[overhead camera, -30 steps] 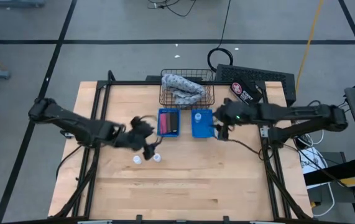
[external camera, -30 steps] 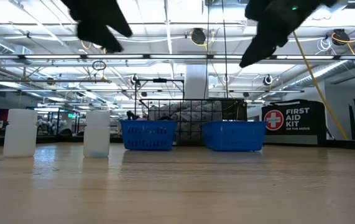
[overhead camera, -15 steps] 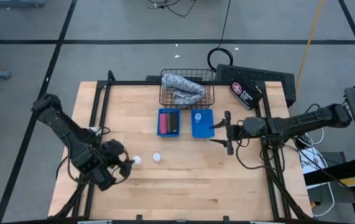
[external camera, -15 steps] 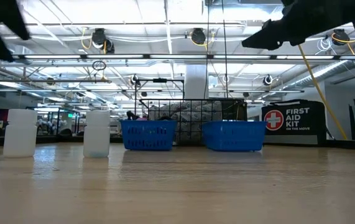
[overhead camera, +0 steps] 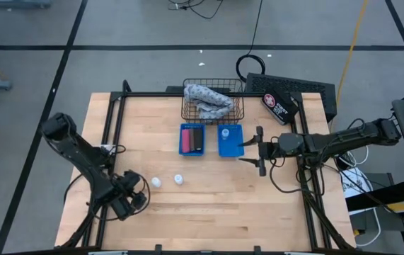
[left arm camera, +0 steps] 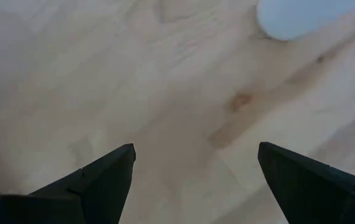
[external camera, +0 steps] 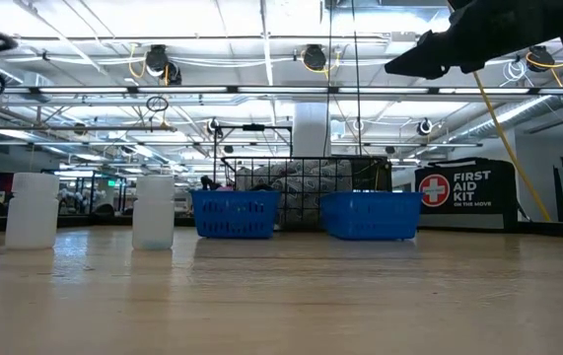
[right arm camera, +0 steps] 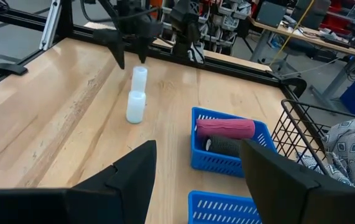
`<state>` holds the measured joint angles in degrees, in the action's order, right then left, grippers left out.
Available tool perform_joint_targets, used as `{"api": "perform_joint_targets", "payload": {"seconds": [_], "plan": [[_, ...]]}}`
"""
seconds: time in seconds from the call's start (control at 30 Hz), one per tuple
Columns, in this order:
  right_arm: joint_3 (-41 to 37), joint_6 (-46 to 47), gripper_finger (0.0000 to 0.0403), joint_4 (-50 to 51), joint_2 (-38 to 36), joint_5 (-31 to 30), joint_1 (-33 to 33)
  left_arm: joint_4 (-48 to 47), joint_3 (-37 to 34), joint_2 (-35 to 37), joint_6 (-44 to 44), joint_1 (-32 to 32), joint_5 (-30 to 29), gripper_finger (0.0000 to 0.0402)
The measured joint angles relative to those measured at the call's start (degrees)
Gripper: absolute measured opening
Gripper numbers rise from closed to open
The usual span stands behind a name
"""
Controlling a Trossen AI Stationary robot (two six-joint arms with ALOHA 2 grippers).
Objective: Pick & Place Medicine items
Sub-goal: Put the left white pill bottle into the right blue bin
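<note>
Two white bottles (overhead camera: 156, 182) stand upright on the worktop (overhead camera: 223, 205), left of centre and just apart from each other; the second bottle (overhead camera: 178, 179) is nearer the middle. Left end effector (overhead camera: 132, 198) sits low over the worktop near the left edge, just beside the first bottle, fingers spread wide with nothing between them; bare wood shows under it in the left wrist view. Two blue baskets sit side by side toward the back edge. The left blue basket (overhead camera: 192, 139) holds a pink piece (right arm camera: 225, 129) and a black piece (right arm camera: 222, 145), lying side by side. The right blue basket (overhead camera: 229, 142) holds one white bottle (overhead camera: 225, 132). Behind both, a wire basket (overhead camera: 212, 105) at the back edge holds a patterned cloth (overhead camera: 207, 99). Right end effector (overhead camera: 257, 150) hovers above the worktop just right of the right blue basket, fingers parted and empty.
</note>
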<state>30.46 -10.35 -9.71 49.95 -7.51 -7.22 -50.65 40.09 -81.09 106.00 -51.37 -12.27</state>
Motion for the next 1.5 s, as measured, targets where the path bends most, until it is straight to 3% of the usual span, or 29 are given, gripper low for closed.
{"api": "perform_joint_targets", "payload": {"seconds": [0.27, 0.5, 0.63, 0.97, 1.5], "plan": [[0.0, -0.9, 0.0216, 0.0, 0.0, 0.0, 0.0, 7.4, -3.2, -3.8, -1.5, -0.9, -13.7, 0.0351], [0.0, -0.9, 0.0212, 0.1, 0.0, 0.0, 0.0, 9.9, -4.4, -8.8, -8.9, -0.9, -17.1, 0.0351], [0.0, -0.9, 0.0212, 0.1, 0.0, 0.0, 0.0, 13.1, -4.5, -10.6, -9.4, -0.9, -23.5, 0.0351], [0.0, -1.0, 0.0212, 0.5, 0.0, -0.1, 0.0, 20.0, -4.7, -16.6, -7.6, -0.8, -32.9, 0.0351], [0.0, -1.0, 0.0212, 0.5, 0.0, -0.2, 0.0, 27.2, -4.7, -18.5, -11.3, 2.8, -39.5, 0.0351]]}}
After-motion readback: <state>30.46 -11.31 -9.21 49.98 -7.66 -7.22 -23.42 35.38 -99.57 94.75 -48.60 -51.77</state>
